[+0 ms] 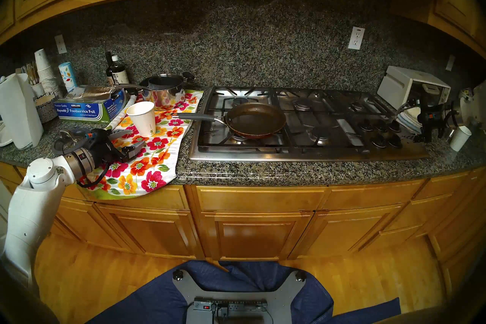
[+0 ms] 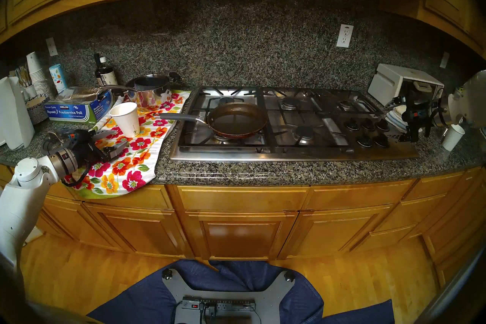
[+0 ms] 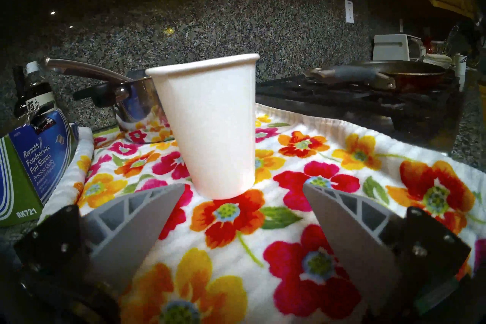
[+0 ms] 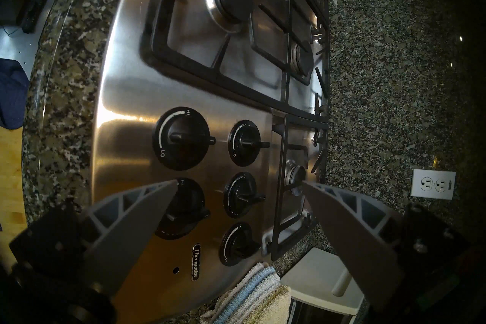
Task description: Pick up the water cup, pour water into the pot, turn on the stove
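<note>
The white paper water cup [image 1: 142, 118] [image 2: 125, 119] [image 3: 210, 126] stands upright on a floral towel, left of the stove. My left gripper [image 1: 137, 138] [image 2: 121, 138] [image 3: 243, 185] is open, level with the cup's base and just short of it, holding nothing. The pot [image 1: 255, 118] [image 2: 236, 119] [image 3: 410, 73], a dark frying pan with a grey handle, sits on the stove's [image 1: 302, 153] [image 4: 126, 105] front-left burner. My right gripper [image 1: 409, 122] [image 2: 397, 119] [image 4: 239, 182] hangs open and empty over the black knobs [image 1: 378, 131] [image 4: 181, 142] at the stove's right end.
A steel saucepan [image 1: 165, 89] stands behind the cup on the floral towel [image 1: 147, 157], and a foil box on the counter left of the towel. Bottles [image 1: 115, 71], stacked cups [image 1: 43, 71] and a paper towel roll [image 1: 18, 110] crowd the far left. A white toaster oven [image 1: 410, 86], folded cloths [image 4: 252, 294] and another white cup [image 1: 460, 138] sit right of the stove.
</note>
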